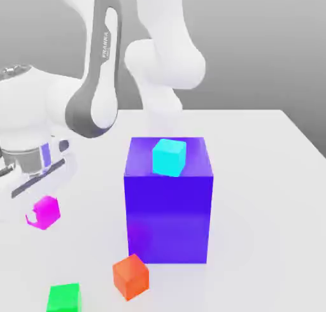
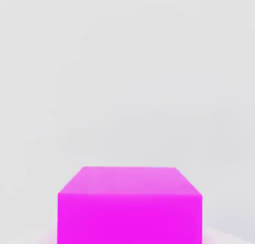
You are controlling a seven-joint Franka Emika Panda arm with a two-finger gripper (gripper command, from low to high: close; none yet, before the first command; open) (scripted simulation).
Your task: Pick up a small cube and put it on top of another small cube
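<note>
From my remote station, I am watching the gripper (image 1: 39, 205) pinching the small magenta cube (image 1: 44, 212) tight at the exterior view's left, the cube hanging below the white hand and looking lifted off the white table (image 1: 267, 177). The cube is sitting slightly tilted, one corner turned toward the camera, and being a cube it is showing no long axis. A cyan cube (image 1: 169, 156) is resting atop the big blue-violet block (image 1: 169, 221), with an orange cube (image 1: 130, 276) and a green cube (image 1: 63, 298) lying in front.
</note>
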